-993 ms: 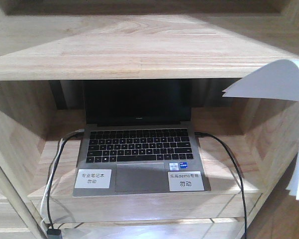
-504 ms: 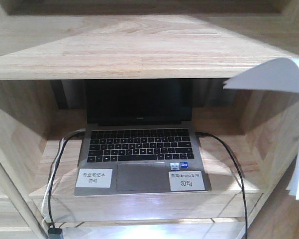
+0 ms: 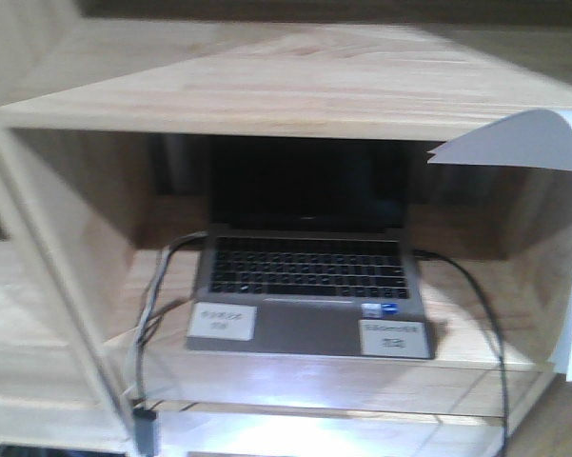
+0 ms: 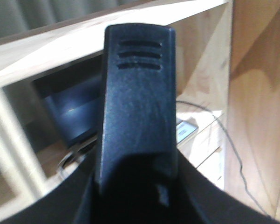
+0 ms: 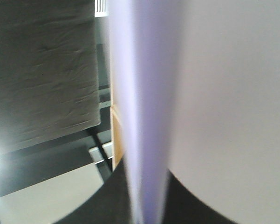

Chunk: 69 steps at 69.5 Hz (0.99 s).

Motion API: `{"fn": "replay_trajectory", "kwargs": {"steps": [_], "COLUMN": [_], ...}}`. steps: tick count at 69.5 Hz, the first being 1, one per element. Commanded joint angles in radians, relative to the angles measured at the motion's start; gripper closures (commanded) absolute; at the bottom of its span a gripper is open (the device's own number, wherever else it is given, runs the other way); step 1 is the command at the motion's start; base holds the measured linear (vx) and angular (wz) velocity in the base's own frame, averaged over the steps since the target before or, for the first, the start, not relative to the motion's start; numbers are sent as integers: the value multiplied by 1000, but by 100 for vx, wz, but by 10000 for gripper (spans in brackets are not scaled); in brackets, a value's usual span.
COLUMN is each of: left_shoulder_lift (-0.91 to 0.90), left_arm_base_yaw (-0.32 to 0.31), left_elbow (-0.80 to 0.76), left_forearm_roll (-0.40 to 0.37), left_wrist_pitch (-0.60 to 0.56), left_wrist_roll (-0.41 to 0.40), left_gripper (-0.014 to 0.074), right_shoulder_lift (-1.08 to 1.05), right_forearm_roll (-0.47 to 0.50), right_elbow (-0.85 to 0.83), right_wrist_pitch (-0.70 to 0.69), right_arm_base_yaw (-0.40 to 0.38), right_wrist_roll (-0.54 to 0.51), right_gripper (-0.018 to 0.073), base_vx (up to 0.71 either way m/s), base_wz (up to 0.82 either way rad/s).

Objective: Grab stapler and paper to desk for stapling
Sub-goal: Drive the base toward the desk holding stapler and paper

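- Shelf unit (image 3: 266, 95): fills the front view, with an open laptop (image 3: 309, 276) mid-board. No bench is in view, so delivery and stapling look undone.
- Paper (image 3: 523, 143): off any surface, curling over in the air by the shelf unit's right edge. The right end effector (image 5: 144, 205) appears clamped on its lower edge, with the sheet rising straight from it.
- Stapler (image 4: 137, 107): lifted, standing upright close to the left wrist camera. The left end effector (image 4: 135, 200) seems closed around its base. Both pickups look done.
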Motion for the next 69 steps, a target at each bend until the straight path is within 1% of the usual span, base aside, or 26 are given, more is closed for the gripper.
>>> {"fn": "replay_trajectory", "kwargs": {"steps": [1, 69], "left_shoulder_lift": [19, 19], "left_arm_base_yaw": [-3, -3], "left_elbow": [-24, -24], "left_forearm_roll": [-17, -17], "left_wrist_pitch": [-115, -115], "left_wrist_roll": [-5, -5], "left_gripper": [603, 603], "right_shoulder_lift": [11, 11], "right_forearm_roll": [-12, -12], "right_elbow": [-24, -24], "right_wrist_pitch": [-42, -42], "right_arm_base_yaw": [-2, -2], "right_wrist_roll": [-8, -8], "right_gripper": [565, 565], "base_vx": [-8, -10], "base_wz": [29, 40]}}
